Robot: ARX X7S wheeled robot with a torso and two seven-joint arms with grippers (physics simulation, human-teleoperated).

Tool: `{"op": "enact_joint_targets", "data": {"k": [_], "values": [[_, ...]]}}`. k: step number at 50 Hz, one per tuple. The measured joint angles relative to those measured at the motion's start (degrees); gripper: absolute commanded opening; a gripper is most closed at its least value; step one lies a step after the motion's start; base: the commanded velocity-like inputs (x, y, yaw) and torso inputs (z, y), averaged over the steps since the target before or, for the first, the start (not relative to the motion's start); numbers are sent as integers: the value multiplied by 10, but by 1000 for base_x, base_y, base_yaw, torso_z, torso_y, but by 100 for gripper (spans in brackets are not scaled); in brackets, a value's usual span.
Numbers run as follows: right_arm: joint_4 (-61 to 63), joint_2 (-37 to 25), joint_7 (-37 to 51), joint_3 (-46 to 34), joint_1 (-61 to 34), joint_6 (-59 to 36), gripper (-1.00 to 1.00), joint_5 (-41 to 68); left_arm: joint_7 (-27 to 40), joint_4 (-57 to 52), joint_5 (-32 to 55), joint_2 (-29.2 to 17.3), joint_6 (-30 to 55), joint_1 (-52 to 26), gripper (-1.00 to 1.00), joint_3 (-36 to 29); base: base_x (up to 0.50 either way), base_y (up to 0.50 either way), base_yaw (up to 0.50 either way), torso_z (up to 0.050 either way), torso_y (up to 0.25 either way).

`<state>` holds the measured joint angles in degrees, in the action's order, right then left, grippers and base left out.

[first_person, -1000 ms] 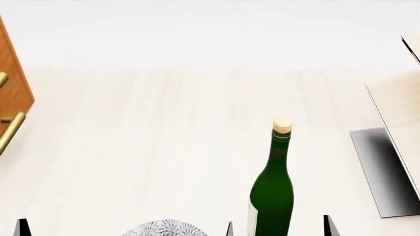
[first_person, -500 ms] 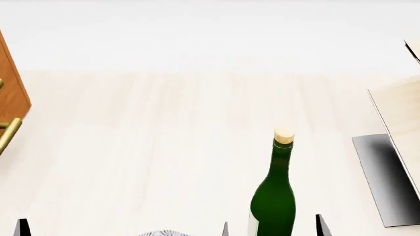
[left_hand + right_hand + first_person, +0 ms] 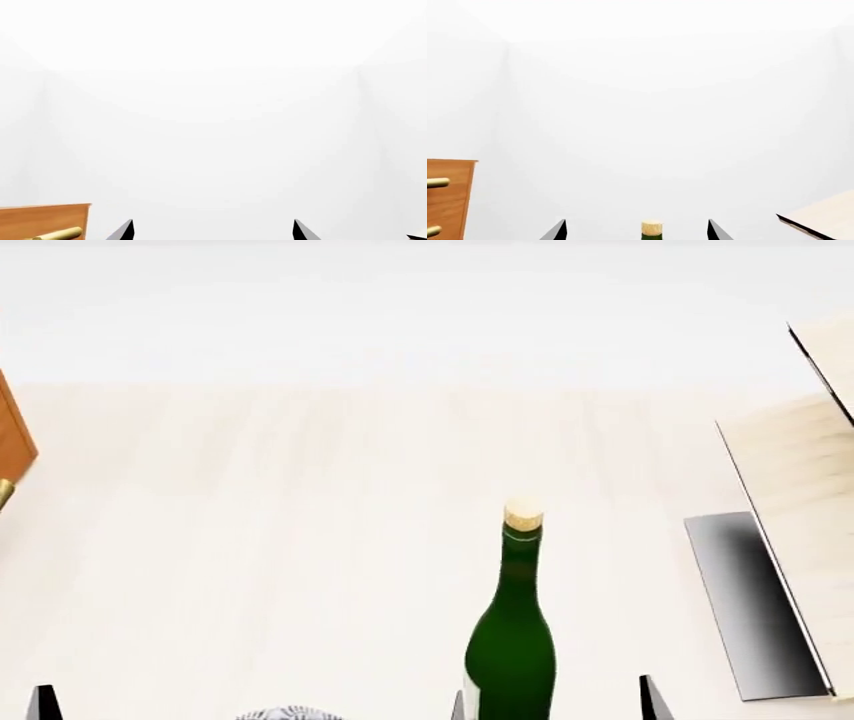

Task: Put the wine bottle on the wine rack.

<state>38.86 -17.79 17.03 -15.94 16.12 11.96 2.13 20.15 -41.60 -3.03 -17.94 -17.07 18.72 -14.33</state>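
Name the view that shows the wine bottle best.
Head view: the wine bottle shows cork, neck and green body, upright between the right gripper's fingertips. Right wrist view shows only its cork. Left wrist view shows none of it.

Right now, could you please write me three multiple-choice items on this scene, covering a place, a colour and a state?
1. In the head view, the wine rack lies where from the wine bottle?
A. To its right
B. To its left
C. Behind it

2. What colour is the bottle's glass?
A. Clear
B. Dark green
C. Brown

3. How is the bottle posed?
A. Lying flat
B. On the rack
C. Upright on the table

Answers: 1 A, the rack's boards sit at the right edge. 2 B, the body is dark green. 3 C, its cork points up.
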Motion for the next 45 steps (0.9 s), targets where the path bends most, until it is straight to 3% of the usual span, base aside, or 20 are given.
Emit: {"op": "enact_joint_targets", "data": {"k": [45], "values": [[0, -11, 10, -7, -4, -3, 100, 3, 11, -3, 2, -10, 4, -4, 100, -4, 0, -154, 0, 0, 0]]}}
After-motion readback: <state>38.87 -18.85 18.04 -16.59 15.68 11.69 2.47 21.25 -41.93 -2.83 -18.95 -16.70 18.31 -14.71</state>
